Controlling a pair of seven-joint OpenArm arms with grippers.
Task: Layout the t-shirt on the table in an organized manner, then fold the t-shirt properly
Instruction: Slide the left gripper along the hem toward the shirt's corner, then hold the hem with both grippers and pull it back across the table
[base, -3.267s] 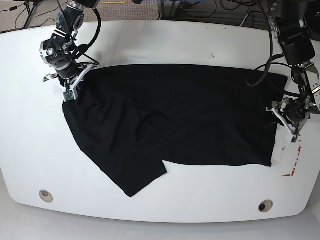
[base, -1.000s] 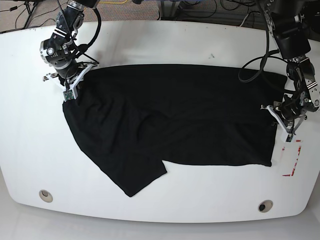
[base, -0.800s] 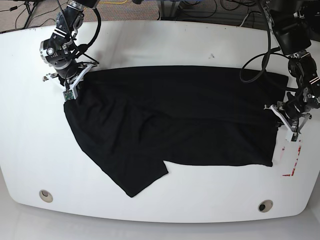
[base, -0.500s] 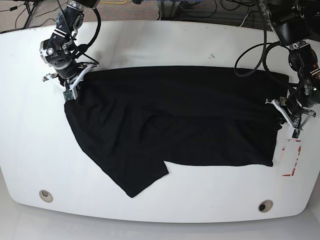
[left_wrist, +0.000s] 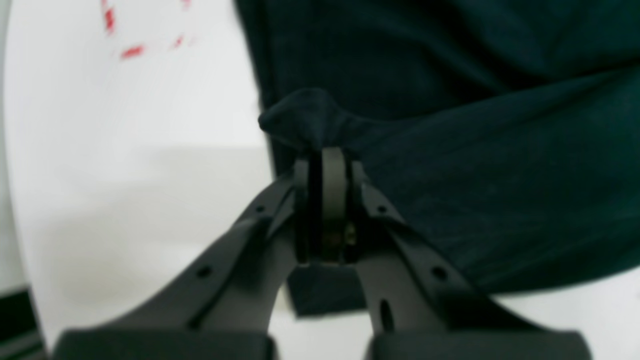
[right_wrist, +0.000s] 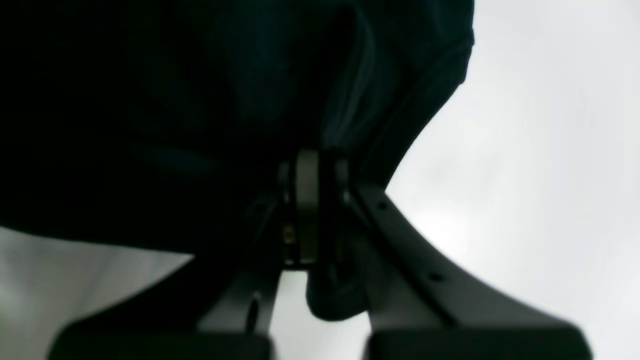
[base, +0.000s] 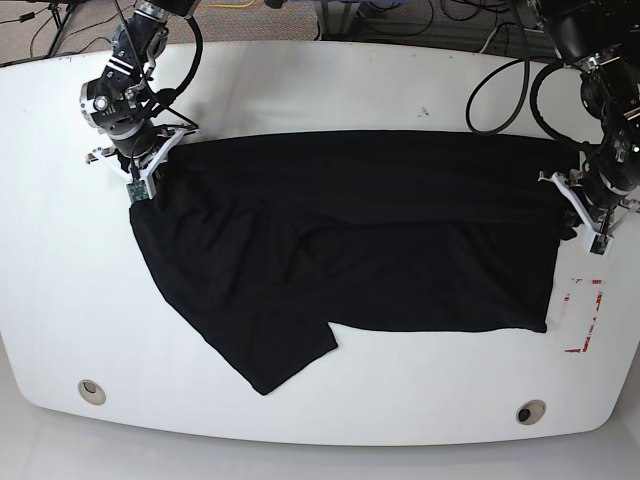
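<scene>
The black t-shirt lies spread across the white table, wrinkled, with one flap reaching toward the front left. On the base view's right my left gripper is shut on the t-shirt's right edge; in the left wrist view the fingertips pinch a raised fold of t-shirt. At the base view's upper left my right gripper is shut on the t-shirt's left corner. The right wrist view shows its fingertips buried in bunched t-shirt.
A red tape mark sits at the table's right, just beyond the t-shirt. Two round metal grommets lie near the front edge. Cables hang behind the table's far edge.
My left gripper has closed on the t-shirt's right edge and lifted it. The right gripper has stayed in place.
</scene>
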